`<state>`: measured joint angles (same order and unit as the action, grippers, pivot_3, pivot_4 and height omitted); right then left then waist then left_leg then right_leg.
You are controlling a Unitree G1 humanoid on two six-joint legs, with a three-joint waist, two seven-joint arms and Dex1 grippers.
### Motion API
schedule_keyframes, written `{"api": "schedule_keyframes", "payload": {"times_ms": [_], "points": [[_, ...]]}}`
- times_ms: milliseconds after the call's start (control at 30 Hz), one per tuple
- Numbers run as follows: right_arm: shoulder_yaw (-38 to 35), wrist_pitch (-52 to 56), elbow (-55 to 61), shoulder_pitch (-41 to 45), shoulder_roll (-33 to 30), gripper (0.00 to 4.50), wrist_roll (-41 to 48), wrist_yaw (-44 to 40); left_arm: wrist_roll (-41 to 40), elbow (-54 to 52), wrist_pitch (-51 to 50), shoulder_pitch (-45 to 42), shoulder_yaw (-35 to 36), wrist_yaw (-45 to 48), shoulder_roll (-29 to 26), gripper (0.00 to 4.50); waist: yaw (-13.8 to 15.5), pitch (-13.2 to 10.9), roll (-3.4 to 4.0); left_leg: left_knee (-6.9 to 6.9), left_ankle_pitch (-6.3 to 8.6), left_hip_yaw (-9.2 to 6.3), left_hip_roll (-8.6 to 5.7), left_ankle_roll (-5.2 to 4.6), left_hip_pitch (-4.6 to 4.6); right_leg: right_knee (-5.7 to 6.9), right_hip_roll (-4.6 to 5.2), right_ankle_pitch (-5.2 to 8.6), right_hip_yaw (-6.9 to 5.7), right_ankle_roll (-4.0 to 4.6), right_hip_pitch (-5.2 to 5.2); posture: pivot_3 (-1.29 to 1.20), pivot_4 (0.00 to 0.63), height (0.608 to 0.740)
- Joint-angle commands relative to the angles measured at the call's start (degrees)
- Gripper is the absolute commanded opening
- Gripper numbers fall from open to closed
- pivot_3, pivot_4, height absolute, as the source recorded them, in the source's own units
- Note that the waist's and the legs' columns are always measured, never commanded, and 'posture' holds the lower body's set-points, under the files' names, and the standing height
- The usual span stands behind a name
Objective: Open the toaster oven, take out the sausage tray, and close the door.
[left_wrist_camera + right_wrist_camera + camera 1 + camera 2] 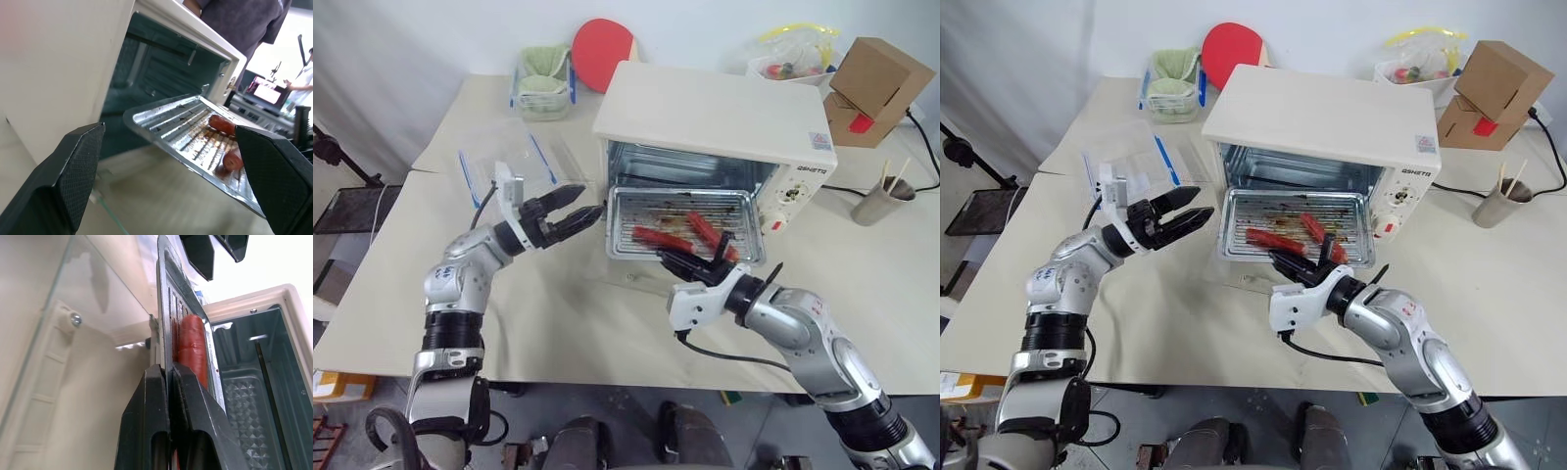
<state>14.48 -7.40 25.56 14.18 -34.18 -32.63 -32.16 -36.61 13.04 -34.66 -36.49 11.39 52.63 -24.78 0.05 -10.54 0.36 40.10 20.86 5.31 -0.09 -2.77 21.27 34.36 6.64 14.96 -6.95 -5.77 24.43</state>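
1. The right gripper (690, 264) sits nearest, low on the bench (558, 323), its jaws clamped on the near rim of the sausage tray (646, 217); the right wrist view shows the thin metal edge pinched between the two black fingers (146, 406).
2. The sausage tray is drawn partly out of the toaster oven (705, 113), held above the lowered door (88, 333), whose glass panel lies flat toward the robot.
3. Two red sausages (656, 238) lie on the ridged, greasy base, toward the tray's 5 o'clock part.
4. The left gripper (578, 217) hovers at the tray's 9 o'clock side, jaws wide apart and holding nothing, the tips just beside the tray's left corner.
5. The toaster oven stands open, its cavity showing behind the tray, the knob panel and a red button at its 3 o'clock side.
6. A clear plastic lid (514, 162) lies at 10 o'clock of the oven.
7. Farther off are a clear container with blue clips (542, 83), a red paddle (603, 49), a cardboard box (871, 88) and a metal cup (881, 201).
8. In the left wrist view, a person in a dark shirt (244, 19) stands beyond the oven.
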Motion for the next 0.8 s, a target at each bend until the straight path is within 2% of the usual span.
{"api": "schedule_keyframes", "payload": {"times_ms": [33,167,267,600,700,800], "points": [[-2.85,-2.46,3.80,-0.71,-1.89,0.07,1.84,-0.26,-6.88,-5.37,-14.82,0.49,2.76,-4.82,-2.56,4.50,-0.08,0.00,0.00,0.00,0.00,0.00,0.00,0.00,-0.02,0.01,0.00,0.00,0.03,0.00,0.00,0.00,0.150,0.740],[-2.80,-6.67,3.18,-0.72,-3.60,0.07,3.92,-0.74,-14.58,-5.49,-33.25,-0.87,5.69,-10.88,-3.14,4.50,-0.04,0.00,-0.01,0.02,0.00,0.00,-0.01,0.00,-0.07,0.07,0.01,0.00,0.14,0.00,-0.02,0.00,0.150,0.740],[-2.45,-9.02,2.49,0.07,-4.00,0.07,5.86,-1.18,-18.12,-4.05,-41.84,-2.28,8.10,-14.81,-2.05,4.50,-0.05,-0.02,-0.04,0.03,0.00,-0.02,0.00,0.00,-0.08,0.09,0.01,0.00,0.27,0.00,-0.03,0.00,0.150,0.740],[-0.45,-14.82,-1.51,4.37,-3.95,0.07,9.63,-4.49,-23.53,-2.67,-55.20,-4.73,17.01,-25.66,5.99,4.50,-0.10,-0.03,-0.05,0.04,-0.03,0.02,-0.02,0.05,-0.15,0.16,0.00,0.00,0.31,0.00,-0.04,0.00,0.150,0.740],[-0.14,-15.71,-2.56,5.16,-3.93,0.07,10.50,-5.31,-25.24,-2.55,-57.41,-5.11,19.24,-28.40,8.39,4.01,-0.07,-0.03,-0.05,0.04,-0.03,0.01,-0.03,0.05,-0.16,0.17,0.00,0.00,0.37,0.00,-0.04,0.00,0.150,0.740],[-0.23,-16.21,-3.31,5.60,-3.92,0.07,10.87,-5.57,-26.91,-2.32,-57.84,-4.86,19.92,-31.03,9.00,3.10,-0.11,-0.03,-0.05,0.05,-0.03,0.01,-0.02,0.06,-0.16,0.17,0.00,0.00,0.46,0.01,-0.04,0.00,0.150,0.740]]}}
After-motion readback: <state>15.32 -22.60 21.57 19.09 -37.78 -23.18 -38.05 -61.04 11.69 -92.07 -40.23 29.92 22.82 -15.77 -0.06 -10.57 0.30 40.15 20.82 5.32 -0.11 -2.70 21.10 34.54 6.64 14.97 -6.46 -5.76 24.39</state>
